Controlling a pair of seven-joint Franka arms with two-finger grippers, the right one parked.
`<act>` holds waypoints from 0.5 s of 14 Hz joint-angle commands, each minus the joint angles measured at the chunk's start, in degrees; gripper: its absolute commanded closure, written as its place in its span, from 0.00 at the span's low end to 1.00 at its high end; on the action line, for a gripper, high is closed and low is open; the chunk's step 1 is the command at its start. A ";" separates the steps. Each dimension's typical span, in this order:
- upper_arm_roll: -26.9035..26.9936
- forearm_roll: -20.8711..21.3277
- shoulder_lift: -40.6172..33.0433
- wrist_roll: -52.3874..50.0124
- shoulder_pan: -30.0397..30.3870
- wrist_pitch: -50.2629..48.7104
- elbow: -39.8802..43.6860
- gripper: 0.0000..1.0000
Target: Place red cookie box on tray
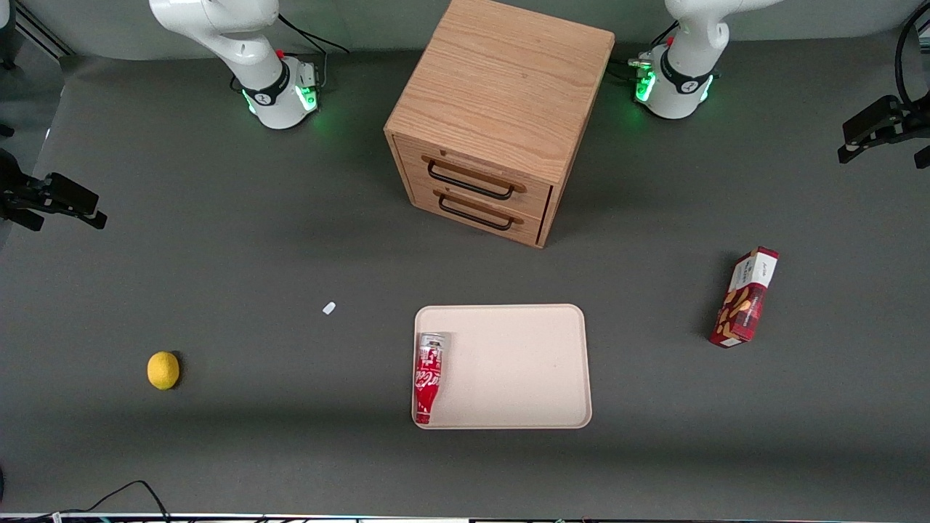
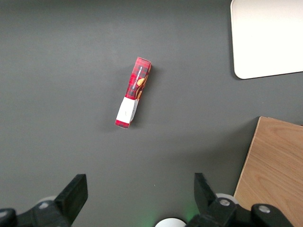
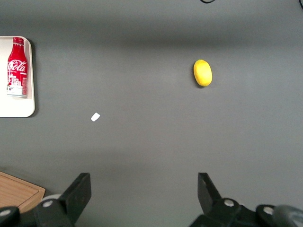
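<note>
Lying flat, red cookie box (image 2: 133, 92) angles under open end effector (image 2: 139, 201).

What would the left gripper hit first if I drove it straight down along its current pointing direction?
Probably bare table. The left gripper, fingers open, hangs high and points down at the mat; the red cookie box lies a little ahead of that line, so it likely misses it. Depth is hard to judge.

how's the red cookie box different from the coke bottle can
The red cookie box is a slim plaid carton with a white end panel, lying on the bare table toward the working arm's end; the Coca-Cola bottle can is rounded, necked, and lies in the tray. Both are red and lying down. The open gripper hangs above the box.
</note>
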 commanded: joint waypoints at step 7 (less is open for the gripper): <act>-0.25 -1.02 2.66 -0.02 0.69 2.88 -0.99 0.00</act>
